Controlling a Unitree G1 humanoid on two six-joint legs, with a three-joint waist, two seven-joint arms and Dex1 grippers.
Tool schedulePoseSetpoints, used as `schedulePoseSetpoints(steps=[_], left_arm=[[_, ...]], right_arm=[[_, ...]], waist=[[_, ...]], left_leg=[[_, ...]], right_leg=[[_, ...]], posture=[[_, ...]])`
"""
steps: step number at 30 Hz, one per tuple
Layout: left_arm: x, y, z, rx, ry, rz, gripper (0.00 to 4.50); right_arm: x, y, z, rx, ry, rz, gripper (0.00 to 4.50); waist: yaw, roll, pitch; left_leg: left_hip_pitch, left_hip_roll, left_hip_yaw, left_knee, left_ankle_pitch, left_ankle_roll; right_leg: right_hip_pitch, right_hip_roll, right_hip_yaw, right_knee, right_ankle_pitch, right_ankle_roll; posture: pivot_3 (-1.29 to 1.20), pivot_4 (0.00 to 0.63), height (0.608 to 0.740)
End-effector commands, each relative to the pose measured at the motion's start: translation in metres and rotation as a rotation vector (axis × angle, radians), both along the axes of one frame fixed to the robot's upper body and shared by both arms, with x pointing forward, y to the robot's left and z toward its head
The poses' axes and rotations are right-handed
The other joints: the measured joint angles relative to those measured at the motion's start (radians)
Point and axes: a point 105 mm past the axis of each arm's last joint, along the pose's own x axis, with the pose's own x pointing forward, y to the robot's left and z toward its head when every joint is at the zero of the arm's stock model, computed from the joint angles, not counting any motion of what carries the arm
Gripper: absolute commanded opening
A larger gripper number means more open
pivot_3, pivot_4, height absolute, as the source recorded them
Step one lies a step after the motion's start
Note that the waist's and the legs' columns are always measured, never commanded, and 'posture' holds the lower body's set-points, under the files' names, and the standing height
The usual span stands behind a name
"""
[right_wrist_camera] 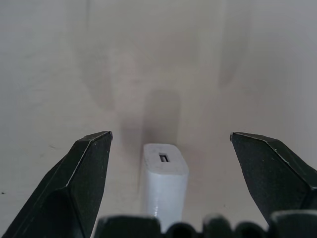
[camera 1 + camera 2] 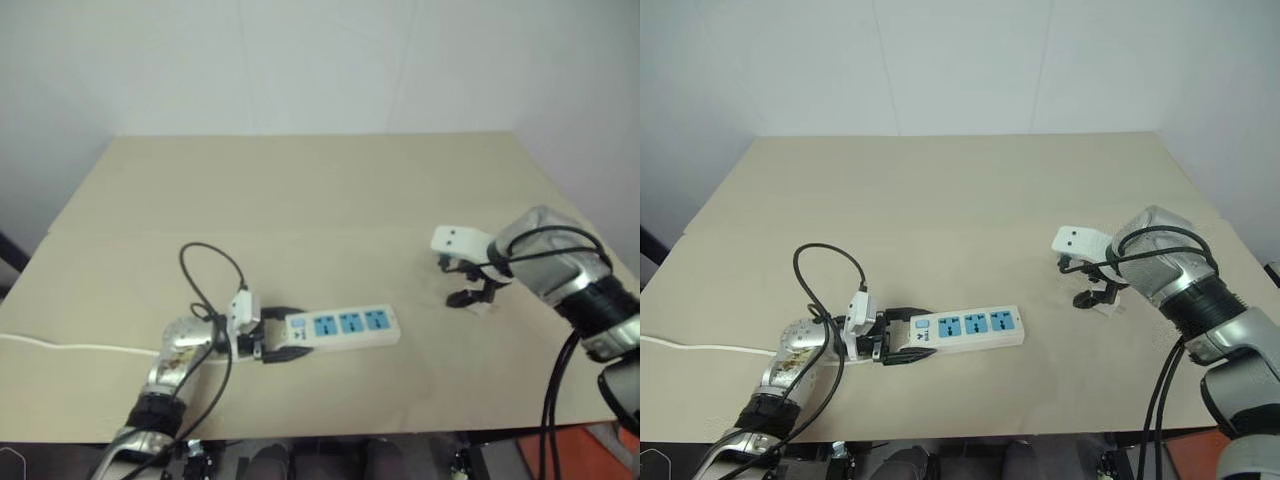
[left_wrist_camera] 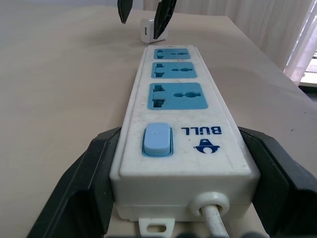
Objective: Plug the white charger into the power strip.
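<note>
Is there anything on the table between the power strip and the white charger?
No. In the left eye view, only bare table lies between the power strip and the white charger.

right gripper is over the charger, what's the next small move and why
Probably lower a little and close the right gripper on the white charger. Its fingers stand wide open on either side of the charger, which lies on the table between them, not yet touched. The left gripper already straddles the switch end of the power strip.
</note>
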Motion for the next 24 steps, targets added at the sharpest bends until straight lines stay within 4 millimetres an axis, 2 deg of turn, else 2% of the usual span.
schedulePoseSetpoints(steps=[1, 12, 15, 23, 24], left_arm=[[-0.0026, -0.0049, 0.0046, -0.009, -0.024, -0.017, 3.27], [-0.0012, -0.005, 0.0045, -0.008, -0.028, -0.009, 3.27], [-0.001, -0.0045, 0.0037, -0.005, -0.027, -0.01, 3.27], [-0.0007, -0.0026, 0.003, 0.002, -0.027, -0.005, 3.27], [-0.0001, -0.0026, 0.0032, 0.002, -0.027, -0.005, 3.27]], right_arm=[[0.0062, -0.0066, 0.0087, -0.031, -0.017, -0.026, 4.5], [0.0071, -0.0117, 0.0002, -0.015, 0.025, -0.073, 4.5], [0.008, -0.0103, 0.0003, 0.005, 0.027, -0.085, 3.89], [0.0058, -0.0114, 0.0014, -0.026, 0.028, -0.057, 1.16], [0.0048, -0.0107, 0.0025, -0.03, 0.026, -0.046, 1.14]], waist=[[-0.001, 0.0, 0.0], [-0.002, 0.0, 0.0], [-0.002, 0.0, 0.0], [-0.002, 0.0, 0.0], [-0.002, 0.0, 0.0]], left_leg=[[0.0, 0.0, 0.0, 0.001, 0.0, 0.0], [0.0, 0.0, 0.001, 0.002, 0.0, 0.001], [0.0, 0.0, 0.001, 0.002, 0.0, 0.001], [0.0, 0.0, 0.001, 0.002, 0.0, 0.001], [0.0, 0.0, 0.001, 0.002, 0.0, 0.001]], right_leg=[[0.0, 0.0, 0.0, 0.0, 0.0, 0.0], [0.0, 0.0, 0.0, 0.001, 0.0, 0.0], [0.0, 0.0, 0.0, 0.001, 0.0, 0.0], [0.0, 0.0, 0.0, 0.001, 0.0, 0.0], [0.0, 0.0, 0.0, 0.001, 0.0, 0.0]], posture=[[0.0, 0.15, 0.74], [0.0, 0.15, 0.74], [0.0, 0.15, 0.74], [0.0, 0.15, 0.74], [0.0, 0.15, 0.74]])
